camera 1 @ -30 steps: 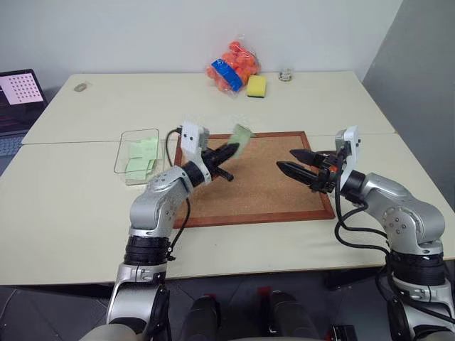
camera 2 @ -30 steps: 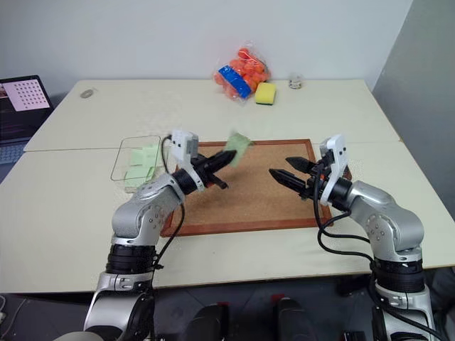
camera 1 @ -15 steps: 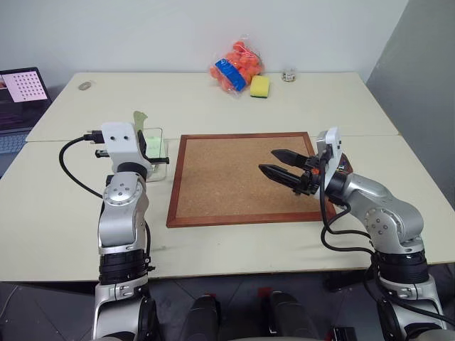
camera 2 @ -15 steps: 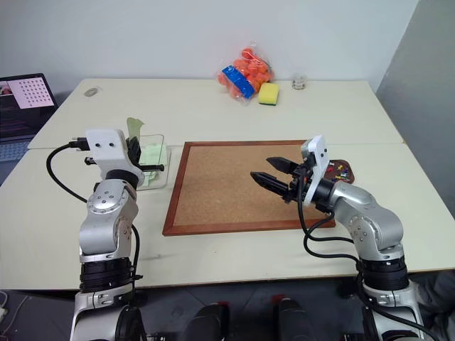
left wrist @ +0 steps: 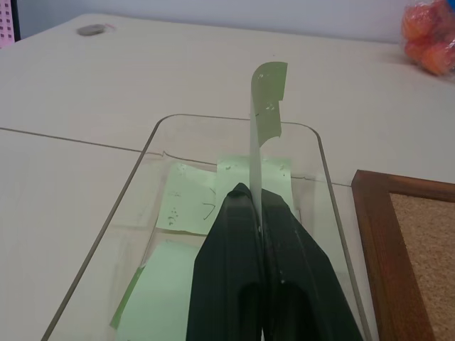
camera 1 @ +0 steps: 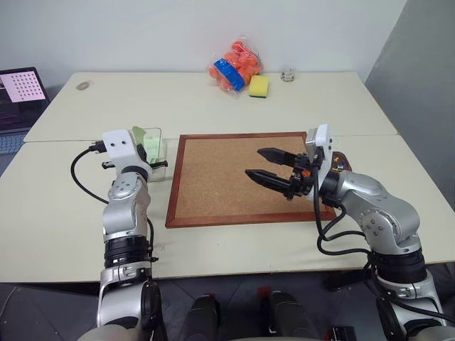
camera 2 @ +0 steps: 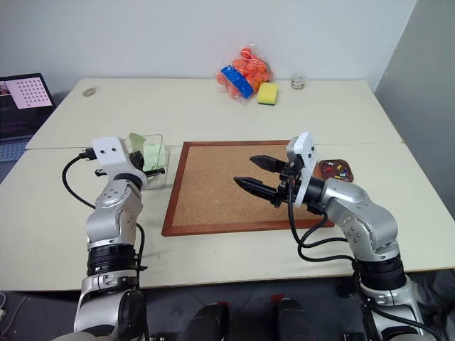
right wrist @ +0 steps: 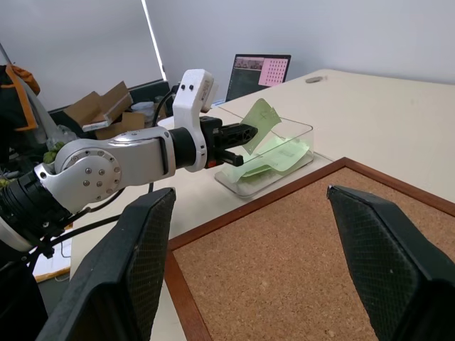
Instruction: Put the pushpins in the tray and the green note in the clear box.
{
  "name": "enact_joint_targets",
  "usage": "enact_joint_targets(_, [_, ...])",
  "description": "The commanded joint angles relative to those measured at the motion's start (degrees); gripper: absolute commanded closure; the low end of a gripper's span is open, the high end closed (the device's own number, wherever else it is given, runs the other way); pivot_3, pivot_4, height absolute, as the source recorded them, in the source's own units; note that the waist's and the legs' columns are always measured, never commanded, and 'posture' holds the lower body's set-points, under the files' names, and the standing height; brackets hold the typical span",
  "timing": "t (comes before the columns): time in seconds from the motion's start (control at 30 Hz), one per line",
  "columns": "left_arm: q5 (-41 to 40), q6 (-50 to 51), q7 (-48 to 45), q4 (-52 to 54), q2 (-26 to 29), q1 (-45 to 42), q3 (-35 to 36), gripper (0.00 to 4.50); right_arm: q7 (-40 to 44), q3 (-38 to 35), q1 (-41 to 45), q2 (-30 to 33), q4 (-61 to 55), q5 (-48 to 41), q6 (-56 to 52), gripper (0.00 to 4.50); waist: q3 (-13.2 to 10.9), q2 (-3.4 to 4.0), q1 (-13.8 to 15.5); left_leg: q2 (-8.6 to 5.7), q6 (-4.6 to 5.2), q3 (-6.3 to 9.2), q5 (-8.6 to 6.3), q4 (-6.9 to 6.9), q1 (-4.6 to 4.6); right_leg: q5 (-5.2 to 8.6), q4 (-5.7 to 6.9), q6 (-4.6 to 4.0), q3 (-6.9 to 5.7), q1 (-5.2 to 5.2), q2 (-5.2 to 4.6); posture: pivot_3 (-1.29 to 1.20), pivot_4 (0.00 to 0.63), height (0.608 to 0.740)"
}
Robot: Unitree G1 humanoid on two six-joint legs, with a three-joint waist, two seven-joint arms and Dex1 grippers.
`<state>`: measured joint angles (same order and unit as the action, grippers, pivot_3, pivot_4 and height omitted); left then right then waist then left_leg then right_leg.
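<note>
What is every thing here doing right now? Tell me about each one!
green note: pinched on edge in the left gripper, above the clear box.
clear box: open-topped, green notes lying flat inside.
left gripper: shut on the note.
right gripper: open, empty, over the corkboard.
corkboard: flat on the table, no pins visible.
tray: holds pushpins.
laptop: open, screen lit.

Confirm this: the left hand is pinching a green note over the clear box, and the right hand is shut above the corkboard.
Not quite. The right hand is open above the corkboard, as the left eye view shows. The left hand does pinch a green note over the clear box.
</note>
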<state>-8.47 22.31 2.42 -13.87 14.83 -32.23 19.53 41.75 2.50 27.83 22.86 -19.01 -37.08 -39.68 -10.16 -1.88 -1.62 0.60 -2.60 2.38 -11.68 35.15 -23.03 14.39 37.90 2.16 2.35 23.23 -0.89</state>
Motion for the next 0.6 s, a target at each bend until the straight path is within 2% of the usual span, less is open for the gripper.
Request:
enact_joint_targets(0.03, [-0.38, -1.55, 0.74, 1.18, 0.53, -1.18, 0.4, 3.75, -0.05, -0.19, 0.68, 0.24, -1.85, -0.27, 0.52, 0.82, 0.0, 0.0, 0.0, 0.0, 0.0, 0.0, 0.0, 0.0, 0.0, 0.0, 0.0, 0.0, 0.0, 0.0, 0.0, 0.0, 0.15, 0.74])
enact_joint_targets(0.43, [0.76, -3.28, 0.79, 4.59, 1.22, 0.52, -1.53, 1.33, -0.5, -0.84, 0.74, 0.4, -1.0, -0.1, 0.67, 0.82, 0.0, 0.0, 0.0, 0.0, 0.0, 0.0, 0.0, 0.0, 0.0, -0.01, 0.0, -0.02, 0.0, 0.0, 0.0, 0.0, 0.15, 0.74])
enact_joint_targets(0.6, [0.05, -4.81, -2.75, 12.59, 0.29, 3.92, -4.9, 0.29, -2.45, -1.43, -0.65, 0.37, -2.03, -0.02, 0.31, 0.82, 0.0, 0.0, 0.01, 0.01, 0.0, 0.0, 0.0, 0.0, 0.0, -0.04, 0.0, -0.06, 0.0, 0.0, -0.02, 0.0, 0.15, 0.74])
